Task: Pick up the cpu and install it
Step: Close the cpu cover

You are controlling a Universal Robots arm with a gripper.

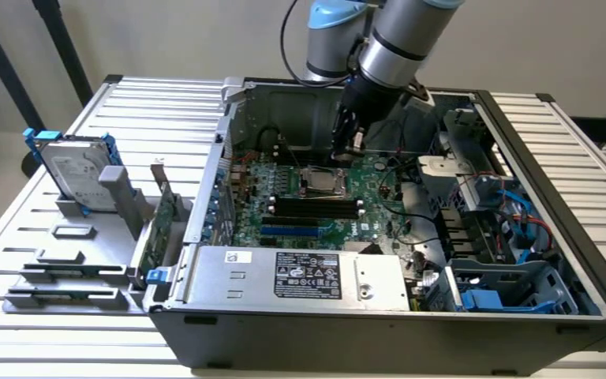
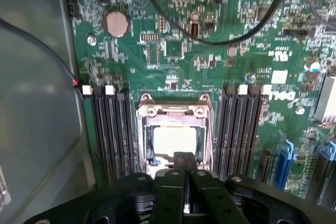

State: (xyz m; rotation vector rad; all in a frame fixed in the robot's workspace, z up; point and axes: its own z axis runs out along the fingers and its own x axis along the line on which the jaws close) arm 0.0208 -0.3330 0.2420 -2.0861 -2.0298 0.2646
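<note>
1. The open computer case lies on a slatted metal surface, and the green motherboard inside it faces up.
2. The robot arm reaches down into the case from above. Its gripper hangs over the motherboard, near the socket and not touching it.
3. In the wrist view the gripper is clenched: the two black fingers press against each other and there is nothing between them.
4. The cpu lies flat inside the metal frame of the socket, and its pale top reflects the light. The fingertips are above it.
5. Dark memory slots run on both sides of the socket.
6. A round battery sits on the motherboard, well apart from the socket, and a black cable curves over the board.
7. At the exterior view's left a hard drive with blue brackets stands upright in a grey stand on the surface.
8. A silver box with a black label fills the near part of the case.
</note>
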